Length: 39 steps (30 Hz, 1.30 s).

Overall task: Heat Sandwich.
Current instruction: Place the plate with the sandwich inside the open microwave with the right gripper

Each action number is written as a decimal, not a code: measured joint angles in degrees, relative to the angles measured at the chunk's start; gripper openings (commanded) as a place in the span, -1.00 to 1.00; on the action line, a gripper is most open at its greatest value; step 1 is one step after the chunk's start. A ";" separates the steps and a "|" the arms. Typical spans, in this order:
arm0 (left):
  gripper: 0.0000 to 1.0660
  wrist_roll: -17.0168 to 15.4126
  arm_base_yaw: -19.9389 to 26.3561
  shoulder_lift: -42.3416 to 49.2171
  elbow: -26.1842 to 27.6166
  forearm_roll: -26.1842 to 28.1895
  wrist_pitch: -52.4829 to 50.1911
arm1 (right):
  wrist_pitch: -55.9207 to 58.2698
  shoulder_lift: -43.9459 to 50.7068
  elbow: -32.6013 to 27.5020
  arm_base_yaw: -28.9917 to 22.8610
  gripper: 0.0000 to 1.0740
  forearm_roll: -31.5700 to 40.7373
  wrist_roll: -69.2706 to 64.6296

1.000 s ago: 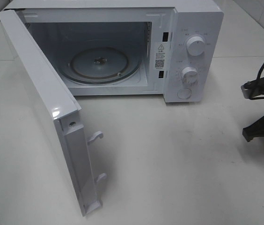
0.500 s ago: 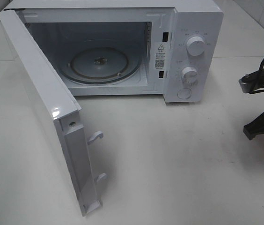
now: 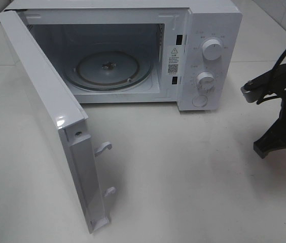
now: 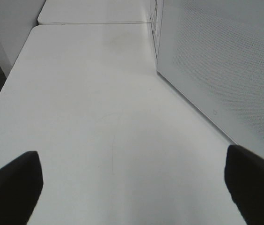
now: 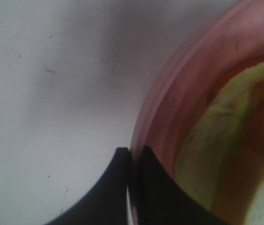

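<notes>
Sandwich (image 5: 216, 136) lies on one pink plate (image 5: 169, 89), right side of the right wrist view; right gripper (image 5: 131, 154) pinches that plate's rim; its arm (image 3: 280, 116) has come further in from the right edge; left gripper (image 4: 132, 187) gapes wide above the table (image 4: 99, 93); one microwave (image 3: 209, 30), upper centre, door (image 3: 46, 111) open, two knobs (image 3: 213, 49).

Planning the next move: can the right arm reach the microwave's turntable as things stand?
Probably yes. The microwave door is swung wide to the left, the turntable is bare, and nothing shows between it and the right arm, whose jaws pinch the pink plate by its rim.
</notes>
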<state>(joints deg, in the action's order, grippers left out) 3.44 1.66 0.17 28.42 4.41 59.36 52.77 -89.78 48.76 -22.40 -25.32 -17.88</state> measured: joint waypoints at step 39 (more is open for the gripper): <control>0.90 0.00 0.00 0.00 0.00 0.00 0.00 | 3.84 4.64 0.00 -28.65 -0.99 1.78 3.04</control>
<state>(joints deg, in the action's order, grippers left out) 3.44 1.66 0.17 28.42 4.41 59.36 56.61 -85.14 48.76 -51.05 -23.55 -14.84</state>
